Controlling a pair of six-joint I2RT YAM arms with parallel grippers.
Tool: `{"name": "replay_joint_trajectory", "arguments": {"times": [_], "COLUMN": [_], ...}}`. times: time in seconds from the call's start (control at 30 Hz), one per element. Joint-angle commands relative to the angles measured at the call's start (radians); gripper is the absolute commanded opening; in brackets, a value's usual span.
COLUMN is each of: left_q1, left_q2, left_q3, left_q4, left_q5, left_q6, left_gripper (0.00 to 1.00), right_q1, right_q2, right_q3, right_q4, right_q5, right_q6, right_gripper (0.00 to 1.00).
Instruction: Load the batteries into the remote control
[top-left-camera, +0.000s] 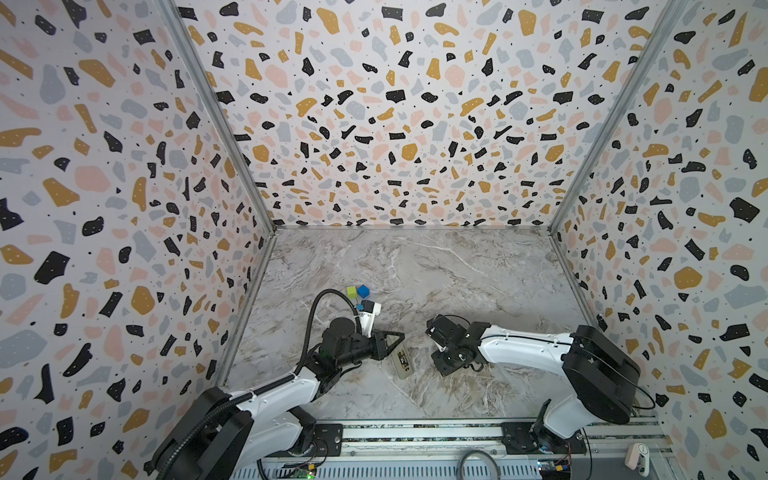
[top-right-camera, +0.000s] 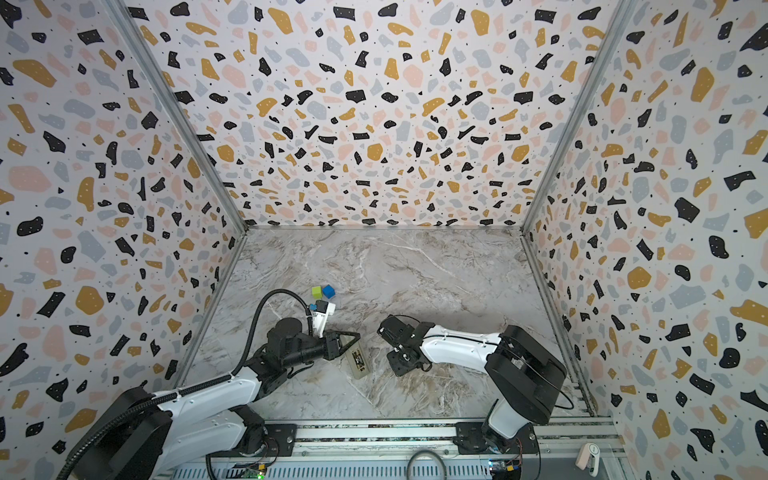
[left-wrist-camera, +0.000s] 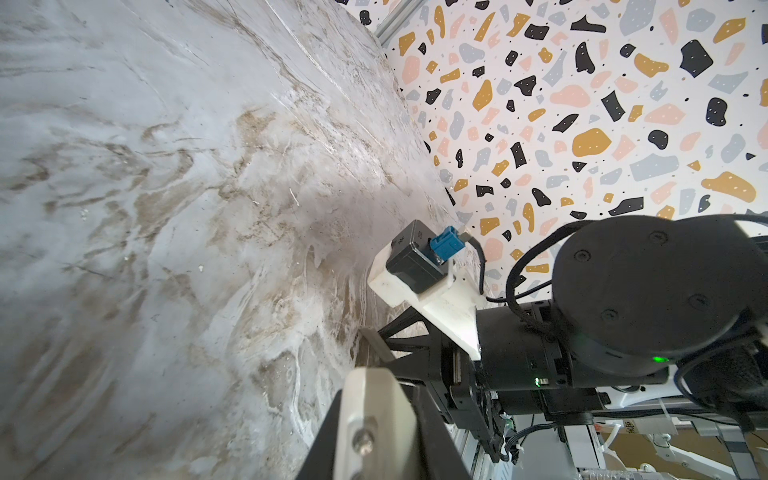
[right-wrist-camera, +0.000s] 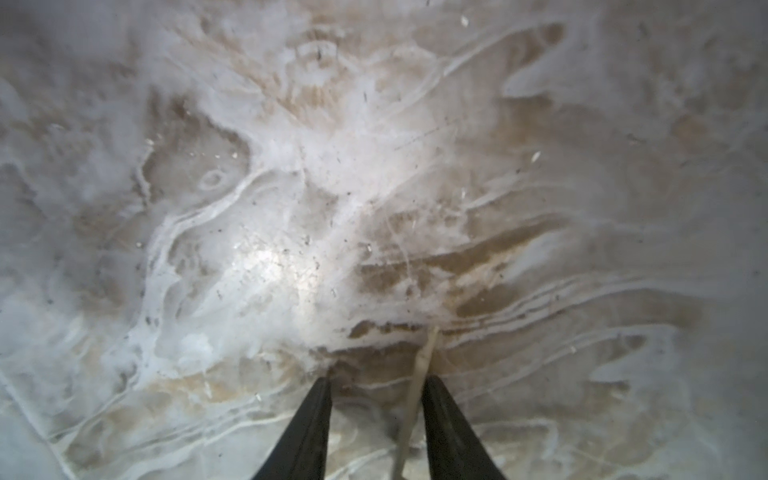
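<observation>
The remote control (top-left-camera: 405, 372) (top-right-camera: 362, 372) is a slim pale handset pointing toward the table's front. My left gripper (top-left-camera: 402, 335) (top-right-camera: 358, 333) is shut on its far end. In the left wrist view that pale end (left-wrist-camera: 374, 415) fills the gap between my black fingers. A dark patch with yellowish marks (top-left-camera: 401, 358) shows in the remote's upward face. It is too small to tell whether these are the batteries. My right gripper (right-wrist-camera: 376, 380) (left-wrist-camera: 372, 336) points down at bare table right of the remote, jaws apart. A thin pale strip (right-wrist-camera: 419, 374) lies along one finger.
A green cube (top-left-camera: 351, 291) and a blue cube (top-left-camera: 363, 290) sit just behind the left wrist. Patterned walls close the table on three sides. A metal rail (top-left-camera: 415, 432) runs along the front, with a small white device (top-left-camera: 638, 455) at its right end.
</observation>
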Motion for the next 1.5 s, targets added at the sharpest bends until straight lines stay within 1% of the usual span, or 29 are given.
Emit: {"name": "replay_joint_trajectory", "arguments": {"times": [0.0,0.47,0.7,0.97,1.27,1.47], "left_q1": [-0.005,-0.005,-0.005,-0.005,-0.005,-0.005], "left_q2": [-0.008,-0.015,-0.020,-0.022,-0.020,-0.017], "left_q3": [0.030,0.026,0.024,0.023,0.021,0.022], "left_q4": [0.041,0.036,0.029,0.029,0.032,0.032], "left_q5": [0.009,0.004,0.003,0.002,0.004,0.002], "left_q6": [0.015,0.016,0.018,0.020,0.019,0.020], "left_gripper": [0.00,0.00,0.00,0.00,0.00,0.00], "right_q1": [-0.001,-0.003,0.011,0.013,0.013,0.011], "right_q2": [0.010,0.012,-0.002,-0.031,-0.016,-0.008], "right_q3": [-0.006,-0.034,0.022,0.050,0.026,0.012], "right_q4": [-0.008,0.004,-0.043,-0.065,-0.035,-0.024], "right_q5": [0.000,0.000,0.026,0.025,0.000,-0.004], "right_q6": [0.002,0.004,0.003,0.011,0.013,0.013], "right_gripper": [0.40,0.36,0.36,0.36,0.36,0.34]}}
